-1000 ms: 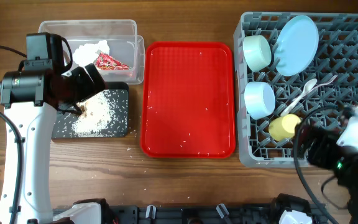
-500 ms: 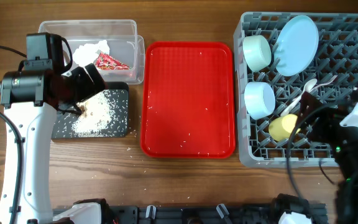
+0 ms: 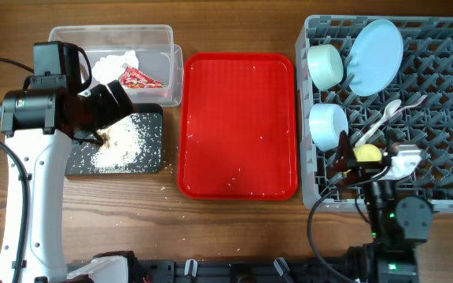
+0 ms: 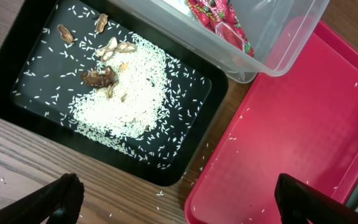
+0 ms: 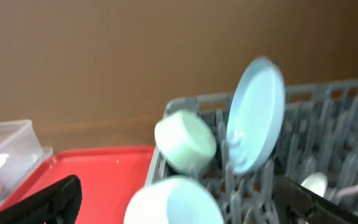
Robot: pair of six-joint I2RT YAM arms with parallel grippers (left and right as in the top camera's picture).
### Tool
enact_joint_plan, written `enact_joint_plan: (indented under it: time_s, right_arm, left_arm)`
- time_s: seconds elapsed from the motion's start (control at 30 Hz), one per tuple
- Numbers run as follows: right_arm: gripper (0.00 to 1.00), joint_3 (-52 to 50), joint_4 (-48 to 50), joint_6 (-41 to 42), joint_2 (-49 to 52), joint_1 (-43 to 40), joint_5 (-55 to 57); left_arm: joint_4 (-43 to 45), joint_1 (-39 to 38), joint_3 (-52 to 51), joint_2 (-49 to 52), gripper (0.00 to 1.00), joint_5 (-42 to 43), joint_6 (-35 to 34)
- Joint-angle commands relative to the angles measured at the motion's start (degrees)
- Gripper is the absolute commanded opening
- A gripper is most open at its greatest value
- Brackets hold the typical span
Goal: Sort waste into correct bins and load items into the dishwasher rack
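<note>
**Overhead.** My left arm [image 3: 34,118] stands over the left side of the table [image 3: 234,236], its wrist above the black tub [image 3: 154,163]. That tub holds the rice grains [image 3: 124,143] and the brown bits [image 3: 106,140]. A few grains lie on the wood just beside it. Just behind it, the clear tub [image 3: 160,33] holds the red wrapper [image 3: 140,78] and the white tissue [image 3: 116,61]. The red tray [image 3: 238,126] lies between the tubs and the grey rack [image 3: 447,94] and carries scattered grains.

In the rack I see:
- the plate [image 3: 376,47], on edge;
- the upper bowl [image 3: 325,64] and the lower bowl [image 3: 328,126];
- the fork [image 3: 384,118];
- the yellow cup [image 3: 366,153], partly hidden by my right arm [image 3: 395,216].

I cannot read the finger state of either gripper from this view.

**Left wrist.** My left gripper [image 4: 178,180] is released, its fingertips wide apart with nothing between them. It hangs above the black tub. The rice is heaped in the middle of the tub, with the brown bits at its far side. The red wrapper shows through the wall of the clear tub.

**Right wrist.** This picture is blurred. My right gripper [image 5: 178,183] is released, its fingertips in the lower corners and clasping nothing. The lower bowl is nearest, with the upper bowl lying on its side beyond it. The plate stands upright among the pegs to their right. The red tray and the clear tub show at the left.
</note>
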Motion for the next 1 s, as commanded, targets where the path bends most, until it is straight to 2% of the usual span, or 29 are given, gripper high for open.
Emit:
enact_joint_plan:
  time_s: [0.0,0.13,0.27,0.5,0.97]
  right_arm:
    - [1.0,-6.0,3.3,2.2,-3.1,2.4,2.7]
    - [1.0,-8.8,3.3,1.9,-4.5,3.8,2.7]
    - [1.0,-9.1,-2.0,1.7,-7.8,4.2,2.9]
    - [1.0,-9.1,-1.9,0.4,-13.9,4.2,2.9]
    - [1.0,-9.1,-1.9,0.4,-13.1,4.2,2.9]
  left_arm:
    - [0.2,0.3,0.3,-0.2,1.0,0.5,0.5]
    - [0.1,0.3,0.3,-0.2,1.0,0.5,0.5]
    - [0.2,0.3,0.3,-0.2,1.0,0.5,0.5]
    - [0.2,0.3,0.3,-0.2,1.0,0.5,0.5]
    - [0.2,0.3,0.3,-0.2,1.0,0.5,0.5]
